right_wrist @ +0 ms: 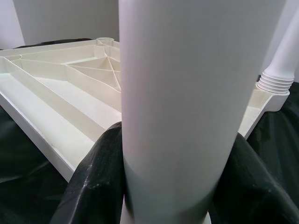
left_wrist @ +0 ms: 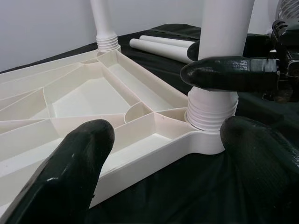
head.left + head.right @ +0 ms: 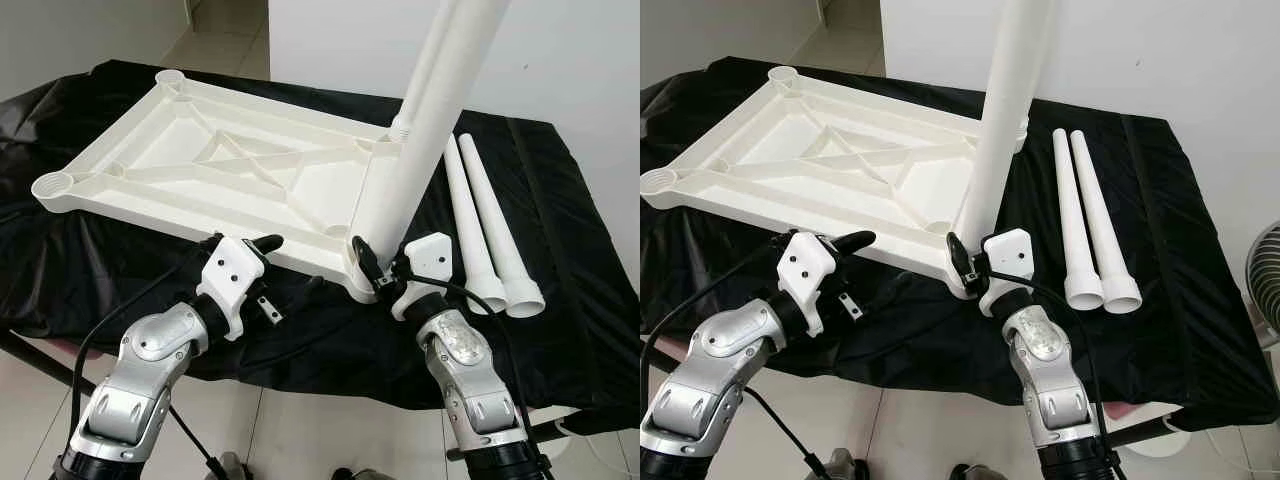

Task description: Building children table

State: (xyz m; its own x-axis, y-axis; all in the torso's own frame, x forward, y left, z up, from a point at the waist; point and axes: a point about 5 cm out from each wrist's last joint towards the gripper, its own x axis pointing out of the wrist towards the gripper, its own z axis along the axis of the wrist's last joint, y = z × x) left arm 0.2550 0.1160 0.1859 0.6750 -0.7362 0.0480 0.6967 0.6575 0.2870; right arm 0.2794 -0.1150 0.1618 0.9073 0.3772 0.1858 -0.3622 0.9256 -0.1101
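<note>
Right claw (image 3: 372, 262) is clamped on the near-right leg (image 3: 420, 140), low down, just above its threaded end; in the right wrist view both fingers (image 1: 93, 182) press the white tube from either side. That leg stands upright in the near-right corner socket of the upside-down table panel (image 3: 200, 165), and the ribbed collar (image 2: 211, 109) sits right at the socket rim. You can't tell from here if it's fully seated.

Left claw (image 3: 262, 270) is open, holding nothing, hovering just beside the panel's near edge, close to that same corner.

A second leg (image 2: 103, 21) stands in the far-right socket. Two spare legs (image 3: 490, 225) lie side by side on the black cloth (image 3: 560, 200) to the right of the panel, flared ends toward you. The two left sockets, near one (image 3: 52, 186) and far one (image 3: 170, 78), are still empty, so you're roughly halfway.

Handling, my read: hollow moulded plastic, light and stiff, smooth surface, so likely slippery under the pads when you twist. Keep your grip low near the collar; higher up, the long leg will lever and cross-thread. The panel is light too and will probably slide on the cloth, so brace its near edge with the left claw while turning.
</note>
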